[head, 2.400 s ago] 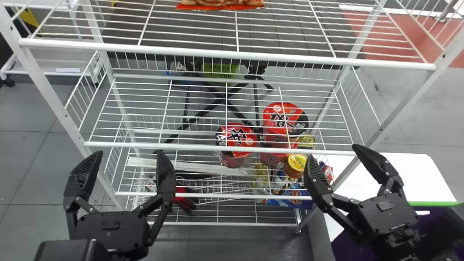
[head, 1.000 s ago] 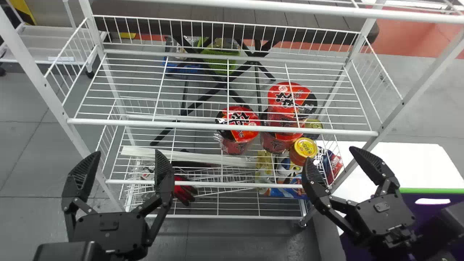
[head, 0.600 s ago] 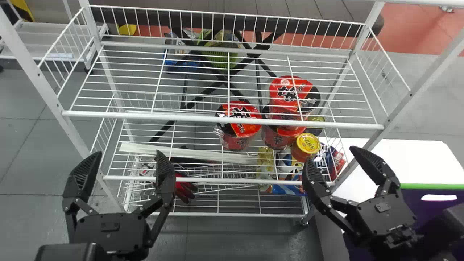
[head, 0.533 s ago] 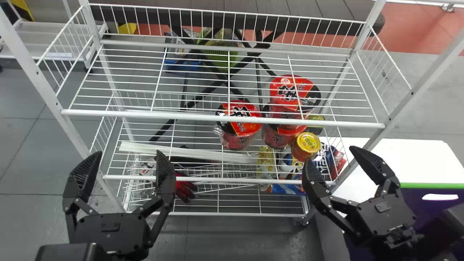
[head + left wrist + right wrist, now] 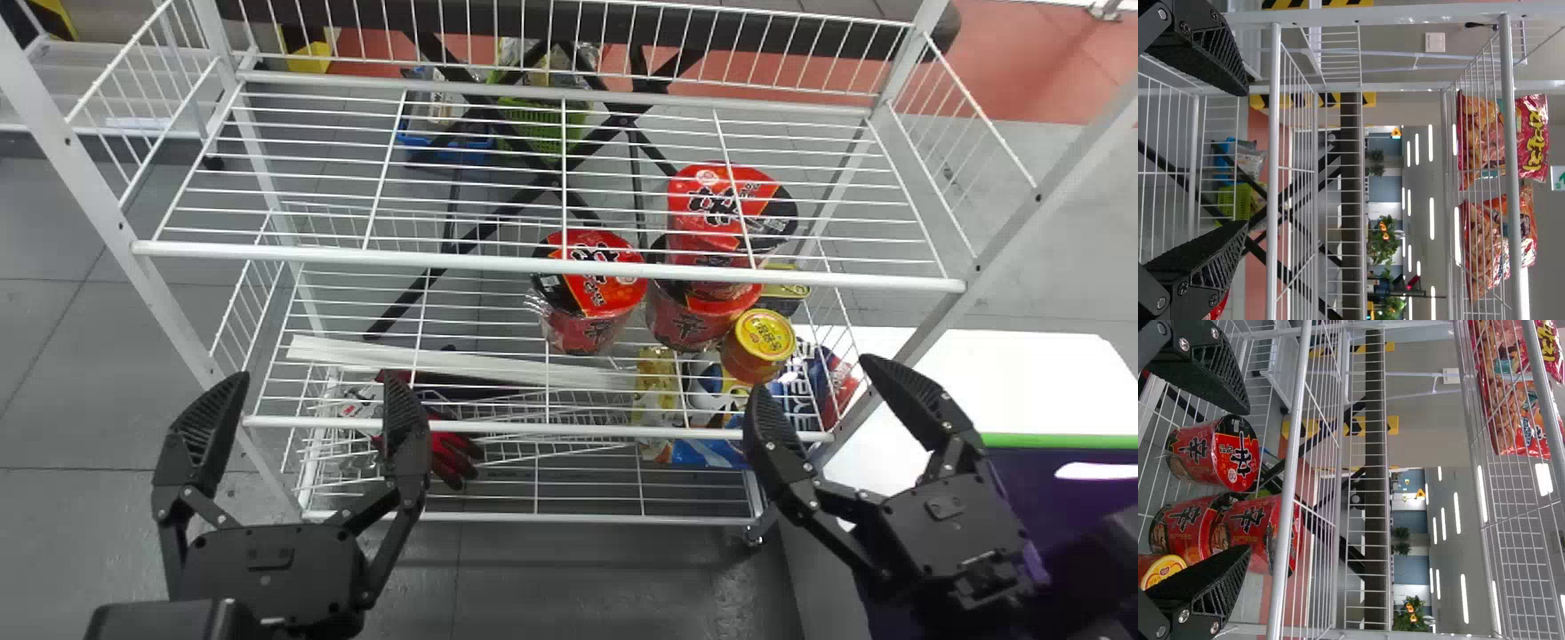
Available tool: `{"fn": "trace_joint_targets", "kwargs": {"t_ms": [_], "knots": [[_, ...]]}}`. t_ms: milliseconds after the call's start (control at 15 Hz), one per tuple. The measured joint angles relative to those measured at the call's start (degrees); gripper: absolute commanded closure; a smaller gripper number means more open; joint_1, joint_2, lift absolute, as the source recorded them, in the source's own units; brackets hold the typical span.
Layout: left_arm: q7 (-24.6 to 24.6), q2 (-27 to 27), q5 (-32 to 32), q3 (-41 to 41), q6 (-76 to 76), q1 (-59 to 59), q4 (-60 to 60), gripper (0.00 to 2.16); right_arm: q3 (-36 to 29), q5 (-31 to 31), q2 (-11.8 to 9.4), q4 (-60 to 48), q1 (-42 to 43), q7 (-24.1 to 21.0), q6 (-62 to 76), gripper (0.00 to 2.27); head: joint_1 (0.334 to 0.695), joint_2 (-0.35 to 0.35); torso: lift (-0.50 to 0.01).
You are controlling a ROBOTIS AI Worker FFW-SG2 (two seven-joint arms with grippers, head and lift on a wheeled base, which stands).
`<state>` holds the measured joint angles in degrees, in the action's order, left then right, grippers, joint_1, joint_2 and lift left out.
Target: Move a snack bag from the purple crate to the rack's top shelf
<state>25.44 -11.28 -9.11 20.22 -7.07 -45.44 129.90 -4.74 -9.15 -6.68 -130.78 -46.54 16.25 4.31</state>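
Observation:
In the head view my left gripper (image 5: 313, 382) stands open before the rack's left part, and my right gripper (image 5: 813, 378) is open near its right front post. Both hold nothing. The purple crate (image 5: 1040, 511) with its green rim is at the lower right, beyond the right gripper; its inside is hidden. The left wrist view has the left gripper (image 5: 1245, 159) open, and two snack bags (image 5: 1532, 137) (image 5: 1483, 250) lying on the top shelf (image 5: 1513, 167). Snack bags (image 5: 1521, 403) also show through the wires in the right wrist view, with the right gripper (image 5: 1248, 480) open.
Red noodle cups (image 5: 594, 284) and a yellow-lidded jar (image 5: 763, 340) stand on a lower rack shelf (image 5: 542, 428). An empty-looking wire shelf (image 5: 533, 263) lies above. A white table (image 5: 1022, 373) adjoins the rack's right side. Red gloves (image 5: 453, 455) lie low down.
The rack has slid upward in the head view and looks larger; the top shelf with its bag has left that view. More of the crate shows. Both grippers have moved down, still open.

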Motion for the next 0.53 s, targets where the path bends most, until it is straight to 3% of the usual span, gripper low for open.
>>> {"fn": "trace_joint_targets", "kwargs": {"t_ms": [533], "knots": [[0.8, 0.0, 0.0, 0.0, 0.0, -0.1, -0.5, 0.14, -3.5, -4.9, 0.0, -1.8, -1.1, 5.3, 0.2, 0.09, 0.695, -0.105, -0.452]]}}
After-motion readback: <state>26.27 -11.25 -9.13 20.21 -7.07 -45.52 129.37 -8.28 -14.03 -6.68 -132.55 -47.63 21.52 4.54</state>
